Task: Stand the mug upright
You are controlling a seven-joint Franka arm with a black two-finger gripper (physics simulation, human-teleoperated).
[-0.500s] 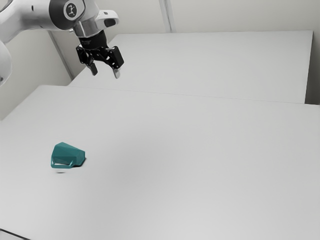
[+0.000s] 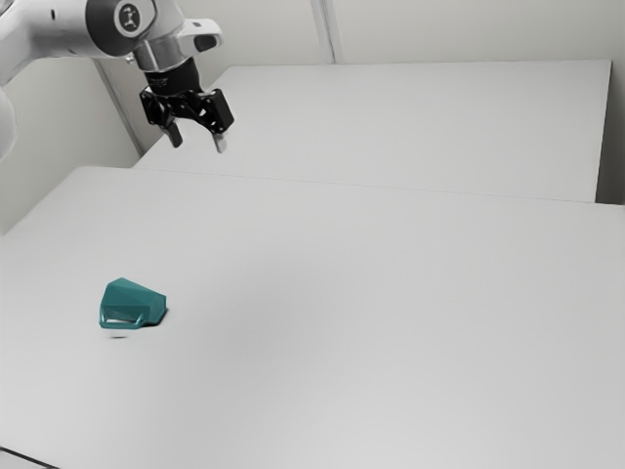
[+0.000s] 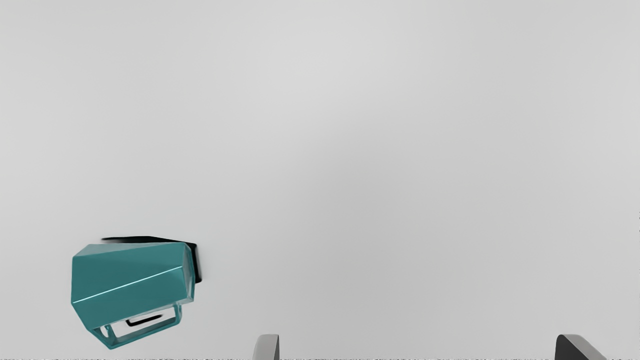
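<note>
One teal mug [image 2: 143, 301], lying on its side, exterior view's left, on pale table [image 2: 391, 332]; handle [image 3: 145, 335] on the near side. My gripper [image 2: 197, 145] is up, well apart from it, fingers spread, grasping nothing.

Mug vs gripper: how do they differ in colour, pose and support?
Colour: the mug is teal; the gripper is mostly black with a pale fingertip.
Pose: the mug lies on its side, handle out to one side; the gripper points down, fingers apart with nothing between them.
Support: the mug rests on the table; the gripper hangs above it from the arm.
Shared: both are in the exterior view's left half.
</note>
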